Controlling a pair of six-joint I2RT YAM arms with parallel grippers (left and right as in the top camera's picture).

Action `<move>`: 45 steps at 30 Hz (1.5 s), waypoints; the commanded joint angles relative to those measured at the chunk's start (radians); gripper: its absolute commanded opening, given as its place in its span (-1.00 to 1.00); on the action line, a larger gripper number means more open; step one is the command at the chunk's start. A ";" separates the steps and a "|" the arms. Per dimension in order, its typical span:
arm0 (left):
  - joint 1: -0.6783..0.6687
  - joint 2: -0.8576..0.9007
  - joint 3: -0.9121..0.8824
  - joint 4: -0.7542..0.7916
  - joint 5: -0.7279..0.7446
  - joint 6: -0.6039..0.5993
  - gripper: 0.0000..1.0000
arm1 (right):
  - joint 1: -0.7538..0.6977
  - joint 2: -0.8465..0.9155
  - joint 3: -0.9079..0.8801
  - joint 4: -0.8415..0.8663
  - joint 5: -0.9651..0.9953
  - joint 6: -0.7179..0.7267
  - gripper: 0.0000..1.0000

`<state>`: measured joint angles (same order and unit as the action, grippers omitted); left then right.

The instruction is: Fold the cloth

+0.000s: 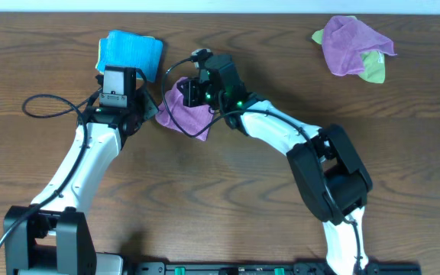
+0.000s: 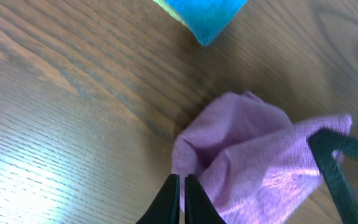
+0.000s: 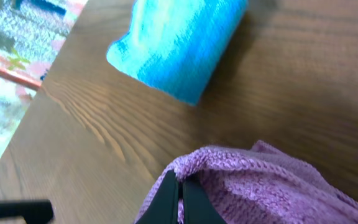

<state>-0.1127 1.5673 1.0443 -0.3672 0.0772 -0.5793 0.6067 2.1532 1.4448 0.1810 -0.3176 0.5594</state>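
Closest in, my left gripper (image 2: 181, 186) has its fingers pressed together right at the near edge of the cloth (image 2: 253, 155). I cannot tell from that wrist view whether any fabric is caught between them. My right gripper (image 3: 180, 190) is closed too, and its own camera shows the lilac pile pinched up between the tips.

The cloth is held bunched in a crumpled heap above the table (image 1: 228, 191), between the two wrists, not lying flat. The left wrist view shows a dark finger of the other arm reaching over the heap's right side, and the right wrist camera shows one of the left arm at its lower left.

Just beyond the heap lies a folded turquoise cloth (image 1: 131, 52), apart from it. Only the overhead picks up the far right corner, where another purple cloth (image 1: 351, 46) lies bunched with a lime-green one (image 1: 373, 70).
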 commanded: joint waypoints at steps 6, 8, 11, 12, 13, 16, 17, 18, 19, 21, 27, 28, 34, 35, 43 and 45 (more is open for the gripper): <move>0.001 0.012 0.018 -0.043 0.027 -0.004 -0.88 | 0.014 0.093 0.036 0.068 0.082 0.012 -0.97; 0.001 0.012 0.018 -0.044 0.027 -0.004 -0.88 | 0.014 0.116 0.055 0.070 0.082 0.012 -0.98; 0.001 0.012 0.018 -0.045 0.027 -0.004 -0.88 | 0.014 0.152 0.095 0.070 0.082 0.012 -0.96; 0.001 0.012 0.018 -0.046 0.027 -0.004 -0.88 | 0.016 0.165 0.111 0.070 0.082 0.011 -0.96; 0.001 0.012 0.018 -0.047 0.027 -0.004 -0.88 | 0.017 0.176 0.126 0.070 0.082 0.012 -0.96; 0.001 0.012 0.018 -0.050 0.027 -0.004 -0.88 | 0.022 0.204 0.171 0.069 0.082 0.011 -0.96; 0.001 0.012 0.018 -0.051 0.027 -0.004 -0.88 | 0.023 0.208 0.176 0.070 0.082 0.011 -0.95; 0.001 0.012 0.018 -0.051 0.027 -0.004 -0.88 | 0.024 0.208 0.179 0.071 0.082 0.011 -0.94; 0.001 0.012 0.018 -0.051 0.027 -0.004 -0.88 | 0.026 0.208 0.180 0.071 0.082 0.011 -0.92; 0.001 0.012 0.018 -0.051 0.027 -0.004 -0.88 | 0.027 0.208 0.180 0.070 0.078 0.012 -0.85; 0.001 0.012 0.018 -0.051 0.027 -0.004 -0.88 | 0.039 0.208 0.180 0.074 0.043 0.011 -0.31; 0.001 0.012 0.018 -0.051 0.027 -0.004 -0.88 | 0.042 0.208 0.180 0.076 0.038 0.011 -0.24; 0.001 0.012 0.018 -0.051 0.023 -0.004 -0.88 | 0.043 0.208 0.180 0.096 -0.039 0.012 -0.14; 0.002 0.011 0.018 -0.051 0.023 -0.004 -0.88 | 0.043 0.208 0.180 0.095 -0.039 0.012 -0.10; 0.002 -0.022 0.018 -0.048 -0.027 -0.003 -0.88 | 0.002 0.207 0.186 0.116 -0.080 0.012 -0.03; 0.002 -0.032 0.018 -0.047 -0.042 0.001 -0.88 | -0.012 0.207 0.189 0.114 -0.087 0.012 0.03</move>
<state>-0.1127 1.5650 1.0443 -0.4141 0.0750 -0.5793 0.6247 2.3501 1.6089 0.2924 -0.3706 0.5705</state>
